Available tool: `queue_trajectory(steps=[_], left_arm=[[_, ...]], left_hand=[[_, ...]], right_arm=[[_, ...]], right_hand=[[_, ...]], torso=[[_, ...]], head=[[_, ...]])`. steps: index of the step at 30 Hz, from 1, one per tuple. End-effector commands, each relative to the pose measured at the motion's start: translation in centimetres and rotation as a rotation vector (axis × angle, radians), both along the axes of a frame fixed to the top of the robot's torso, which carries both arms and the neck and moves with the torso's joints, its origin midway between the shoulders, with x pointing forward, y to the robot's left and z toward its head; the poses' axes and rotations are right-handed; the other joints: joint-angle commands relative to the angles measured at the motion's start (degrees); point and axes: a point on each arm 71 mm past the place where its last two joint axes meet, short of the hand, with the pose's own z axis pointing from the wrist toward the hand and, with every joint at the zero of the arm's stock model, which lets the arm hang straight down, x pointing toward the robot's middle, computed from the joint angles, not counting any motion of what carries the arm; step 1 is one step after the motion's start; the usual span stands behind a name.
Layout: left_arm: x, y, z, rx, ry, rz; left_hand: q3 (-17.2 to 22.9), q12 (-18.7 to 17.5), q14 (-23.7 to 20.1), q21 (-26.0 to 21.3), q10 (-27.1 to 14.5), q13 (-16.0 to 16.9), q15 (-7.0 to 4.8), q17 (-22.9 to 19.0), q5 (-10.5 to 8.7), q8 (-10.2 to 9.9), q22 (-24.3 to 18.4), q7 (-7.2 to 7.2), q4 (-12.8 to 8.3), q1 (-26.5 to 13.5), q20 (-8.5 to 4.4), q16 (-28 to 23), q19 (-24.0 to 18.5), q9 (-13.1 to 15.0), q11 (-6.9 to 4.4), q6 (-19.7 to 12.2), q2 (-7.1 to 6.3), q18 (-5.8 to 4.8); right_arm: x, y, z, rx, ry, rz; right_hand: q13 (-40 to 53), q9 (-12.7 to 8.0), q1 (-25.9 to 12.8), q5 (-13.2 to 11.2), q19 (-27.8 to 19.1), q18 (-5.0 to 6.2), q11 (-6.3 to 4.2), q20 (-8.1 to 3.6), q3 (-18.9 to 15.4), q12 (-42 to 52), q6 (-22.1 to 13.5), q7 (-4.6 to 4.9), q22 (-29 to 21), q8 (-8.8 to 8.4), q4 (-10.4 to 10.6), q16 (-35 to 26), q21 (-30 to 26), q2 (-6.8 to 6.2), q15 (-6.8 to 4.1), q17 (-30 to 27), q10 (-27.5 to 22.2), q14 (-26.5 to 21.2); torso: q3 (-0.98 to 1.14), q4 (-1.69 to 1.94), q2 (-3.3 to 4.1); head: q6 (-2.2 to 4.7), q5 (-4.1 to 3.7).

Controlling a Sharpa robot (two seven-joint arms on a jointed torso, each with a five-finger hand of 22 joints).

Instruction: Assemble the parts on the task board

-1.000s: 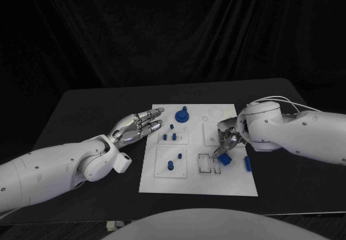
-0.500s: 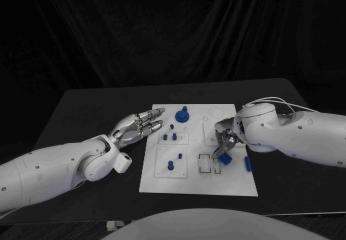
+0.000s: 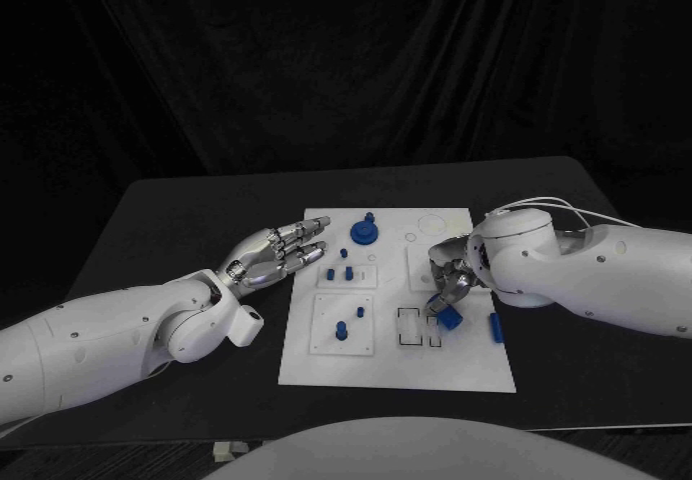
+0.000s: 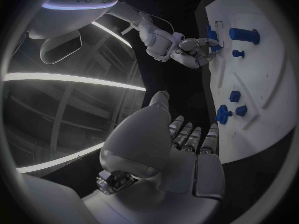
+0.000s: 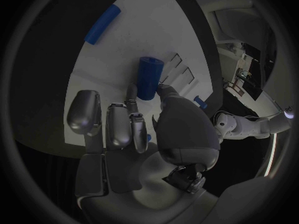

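The white task board lies mid-table. My right hand reaches down over its right half. Its thumb and a finger pinch the end of a short blue cylinder, which lies on the board beside two black-rimmed slots. A blue bar lies loose near the board's right edge. My left hand hovers open at the board's left edge, fingers spread and holding nothing. The left wrist view shows the right hand over the board.
A round blue knob stands at the board's far end. Small blue pegs sit in the upper left panel, and two more pegs in the lower left panel. Black table surrounds the board.
My right hand has shifted slightly left and closed in on the blue cylinder. The cylinder has hardly moved. The left hand has stayed still.
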Motion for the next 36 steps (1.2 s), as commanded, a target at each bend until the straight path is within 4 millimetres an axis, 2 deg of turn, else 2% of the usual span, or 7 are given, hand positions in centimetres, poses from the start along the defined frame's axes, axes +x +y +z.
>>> queue_trajectory(steps=[1, 3, 9, 20, 30, 36], left_arm=[[0.0, -0.2, 0.1, -0.011, 0.002, -0.011], [0.0, -0.2, 0.1, -0.011, 0.003, -0.011], [0.0, -0.2, 0.1, -0.011, 0.003, -0.012], [0.0, -0.1, 0.1, -0.009, 0.003, -0.009], [0.0, -0.3, 0.1, -0.010, 0.005, -0.013], [-0.1, -0.3, 0.1, -0.011, 0.007, -0.015]], left_hand=[[0.45, 0.17, 0.11, 0.17, 0.02, 0.03, 0.32, 0.07, 0.25, 0.33, 0.06, 1.94, 0.01, 0.37, 0.14, 0.29, 0.42, 0.04, 0.32, 0.27, 0.01, -0.91], [0.46, 0.17, 0.15, 0.18, 0.02, 0.03, 0.41, 0.09, 0.32, 0.32, 0.06, 1.93, -0.01, 0.36, 0.14, 0.33, 0.43, 0.04, 0.31, 0.27, -0.01, -0.97], [0.47, 0.19, 0.16, 0.17, 0.03, 0.03, 0.44, 0.10, 0.35, 0.32, 0.04, 1.93, -0.01, 0.36, 0.14, 0.35, 0.43, 0.04, 0.32, 0.28, -0.01, -1.00], [0.47, 0.21, 0.19, 0.17, 0.04, 0.04, 0.46, 0.11, 0.37, 0.32, 0.04, 1.94, -0.01, 0.36, 0.14, 0.39, 0.43, 0.04, 0.33, 0.32, -0.02, -1.03], [0.48, 0.15, 0.20, 0.18, 0.03, 0.03, 0.46, 0.12, 0.40, 0.32, 0.07, 1.95, -0.01, 0.35, 0.14, 0.39, 0.45, 0.04, 0.34, 0.31, -0.03, -1.06], [0.48, 0.15, 0.20, 0.18, 0.03, 0.03, 0.46, 0.12, 0.40, 0.32, 0.07, 1.95, -0.01, 0.35, 0.14, 0.39, 0.45, 0.04, 0.34, 0.31, -0.03, -1.06]], right_arm=[[0.1, -0.8, -0.4, 0.097, 0.016, -0.113], [0.0, -1.1, -0.4, 0.142, 0.037, -0.159], [-0.1, -2.1, -0.5, 0.239, 0.083, -0.266], [-0.9, -3.8, 0.1, 0.373, 0.078, -0.416], [-2.0, -3.4, 0.8, 0.454, 0.054, -0.460], [-2.4, -3.0, 1.3, 0.504, 0.014, -0.486]], right_hand=[[15.10, 0.14, 1.24, 0.96, 0.65, 1.13, -0.49, -0.38, 2.74, 0.15, 0.10, -0.61, 7.96, 0.40, -2.18, -0.38, -0.30, 0.64, -0.49, -0.20, 6.14, 1.92], [15.10, 0.20, 1.11, 2.72, 0.61, 1.17, -0.58, -0.48, 3.65, 0.15, 0.18, -0.68, 7.92, 0.46, -2.49, -0.63, -0.68, 0.41, -0.57, -0.58, 6.14, 1.86], [15.10, 0.29, 0.76, 4.35, 0.61, 1.20, -0.67, -0.56, 4.73, 0.15, 0.30, -0.77, 7.91, 0.55, -2.77, -0.96, -0.95, 0.16, -0.65, -1.09, 6.14, 1.78], [15.10, 0.29, 0.40, 3.71, 0.50, 1.30, -0.67, -0.58, 5.12, 0.15, 0.44, -0.76, 7.78, 0.60, -2.78, -1.40, -1.63, 0.08, -0.66, -1.79, 6.14, 1.67], [15.10, 0.30, 0.42, 3.27, 0.36, 1.42, -0.71, -0.58, 5.56, 0.15, 0.44, -0.82, 7.62, 0.61, -3.01, -1.95, -2.43, -0.05, -0.67, -2.63, 6.14, 1.51], [15.10, 0.23, 0.48, 2.14, 0.33, 1.42, -0.65, -0.58, 6.00, 0.15, 0.23, -0.73, 7.61, 0.52, -3.37, -2.07, -2.58, -0.40, -0.65, -2.76, 6.14, 1.50]], torso=[[0.00, 0.00, 0.01], [0.01, -0.01, 0.01], [0.00, -0.03, 0.01], [0.00, -0.01, -0.01], [0.02, 0.00, 0.00], [0.00, -0.02, -0.03]], head=[[0.00, 0.11], [0.00, 0.13], [0.00, 0.33], [0.00, 0.52], [0.00, 0.37], [0.00, 0.39]])
